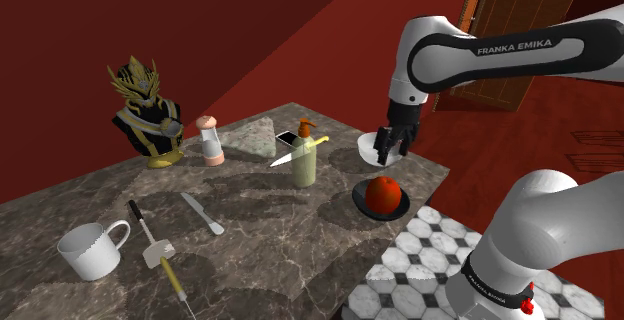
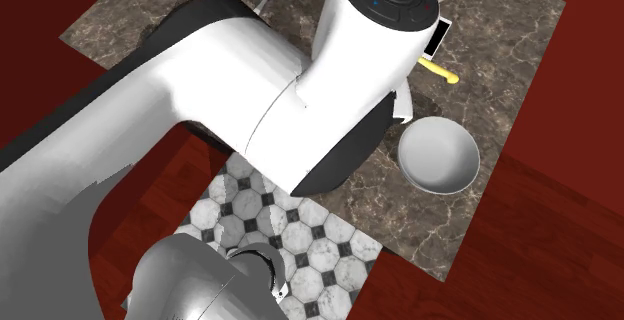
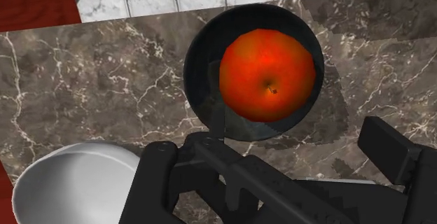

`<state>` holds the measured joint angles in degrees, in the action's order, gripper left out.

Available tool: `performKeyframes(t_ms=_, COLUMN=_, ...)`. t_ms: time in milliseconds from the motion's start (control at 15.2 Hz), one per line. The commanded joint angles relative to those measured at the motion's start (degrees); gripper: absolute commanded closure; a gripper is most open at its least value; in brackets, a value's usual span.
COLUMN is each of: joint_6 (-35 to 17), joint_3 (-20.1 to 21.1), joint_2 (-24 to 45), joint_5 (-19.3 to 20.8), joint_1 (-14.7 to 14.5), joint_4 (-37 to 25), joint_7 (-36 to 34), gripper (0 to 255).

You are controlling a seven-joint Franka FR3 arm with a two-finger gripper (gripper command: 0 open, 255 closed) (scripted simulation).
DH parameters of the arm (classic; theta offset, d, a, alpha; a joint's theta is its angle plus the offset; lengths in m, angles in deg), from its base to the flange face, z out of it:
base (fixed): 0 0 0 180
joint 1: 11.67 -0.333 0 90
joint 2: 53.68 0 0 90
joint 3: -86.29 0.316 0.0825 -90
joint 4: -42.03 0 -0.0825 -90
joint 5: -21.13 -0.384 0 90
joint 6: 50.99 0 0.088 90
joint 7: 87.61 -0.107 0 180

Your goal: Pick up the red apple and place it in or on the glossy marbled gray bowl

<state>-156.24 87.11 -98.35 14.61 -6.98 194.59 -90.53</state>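
A red apple [image 1: 381, 195] [image 3: 267, 75] lies in a shallow dark glossy dish [image 1: 399, 211] [image 3: 199, 75] near the marble table's edge by the stand. Just beyond it stands a pale grey-white bowl [image 1: 368, 146] [image 2: 438, 156] [image 3: 66, 184], with nothing in it. My black gripper [image 1: 393, 148] [image 3: 273, 145] hangs open a little above the table between the bowl and the dish, with the apple ahead of its fingers. Nothing is between the fingers, and they touch neither the apple nor the bowl.
On the marble table [image 1: 260, 238] stand a soap bottle [image 1: 304, 158], a phone [image 1: 287, 139], a shaker [image 1: 210, 140], a gold-and-black bust [image 1: 148, 113], a butter knife [image 1: 202, 213], a white mug [image 1: 92, 250] and a spatula [image 1: 152, 240]. Tiled floor [image 1: 420, 268] lies below the table edge.
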Motion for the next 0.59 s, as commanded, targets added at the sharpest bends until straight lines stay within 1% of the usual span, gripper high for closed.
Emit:
performKeyframes(t_ms=0, joint_6=3.8, joint_3=-0.3, joint_2=-0.3, joint_5=0.3, joint_1=0.2, joint_4=-3.4, joint_7=-0.1, gripper=0)
performKeyframes(t_ms=66, joint_6=5.3, joint_3=-0.4, joint_2=-0.3, joint_5=0.5, joint_1=0.2, joint_4=-5.0, joint_7=-0.2, gripper=0)
performKeyframes(t_ms=528, joint_6=5.3, joint_3=-0.4, joint_2=-0.3, joint_5=0.5, joint_1=0.2, joint_4=-5.0, joint_7=-0.2, gripper=0)
